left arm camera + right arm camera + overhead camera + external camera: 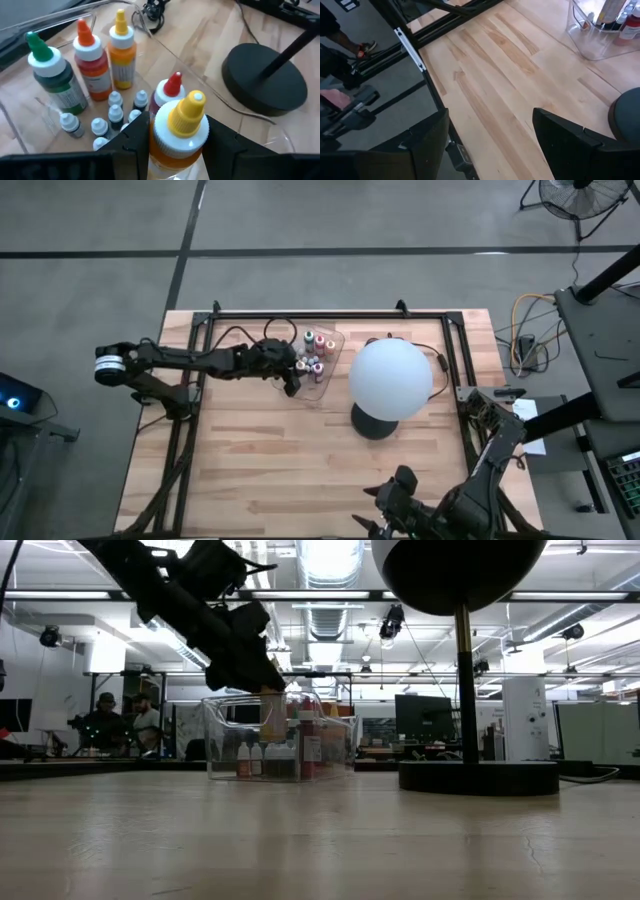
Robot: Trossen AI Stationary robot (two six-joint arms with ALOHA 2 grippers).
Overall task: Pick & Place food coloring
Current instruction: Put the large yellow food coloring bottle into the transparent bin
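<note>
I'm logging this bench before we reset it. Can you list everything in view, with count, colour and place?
Table: one, light wood, under everything.
Clear tray: one, see-through plastic, far side of the table, left of the lamp.
Big bottles in the tray: green cap, orange cap with red contents, yellow cap with orange contents, red tip.
Small vials: several, white or grey caps, tray floor; exact count unclear.
Held bottle: one, yellow cap, orange contents, over the tray.
Globe lamp: one, white globe, black base, right of the tray.
People: two, room behind.
Left gripper: shut on the held bottle.
Right gripper: open, near table edge.
</note>
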